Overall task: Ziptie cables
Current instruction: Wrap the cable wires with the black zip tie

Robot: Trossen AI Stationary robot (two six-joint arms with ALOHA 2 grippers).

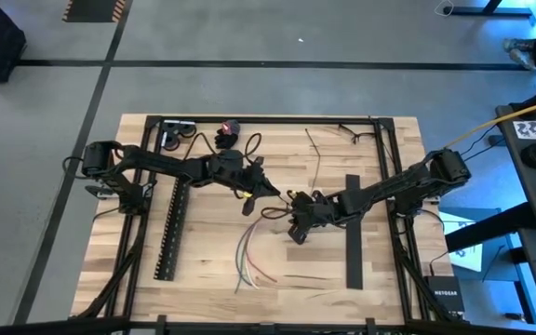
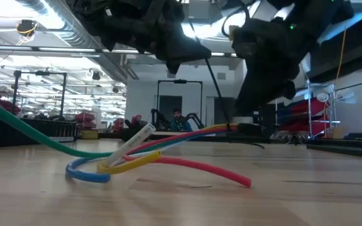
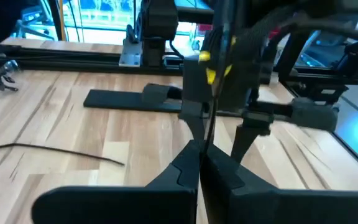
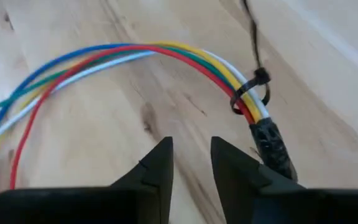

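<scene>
The cables [image 1: 249, 256] lie on the wooden counter [image 1: 203, 288] toward its near middle, their loose coloured ends fanned toward the near edge and the gathered run rising to a black end [image 4: 271, 146] near the counter's centre. A thin dark zip-tie [image 4: 253, 87] is looped round the wires just short of that black end, its tail sticking up. The right end effector [image 4: 191, 163] hangs just above the counter beside the bundle, its fingers slightly spread with a narrow gap and nothing between them. Just left of it, the left end effector [image 3: 201, 163] is pressed together, pinching what looks like a thin dark strip [image 3: 211, 93] that runs upward from its tips; the view is poor there. A long black slotted bar [image 1: 173, 228] lies to the left, a flat black strip [image 1: 353, 233] to the right, and spare ties [image 1: 316, 149] rest toward the far edge
</scene>
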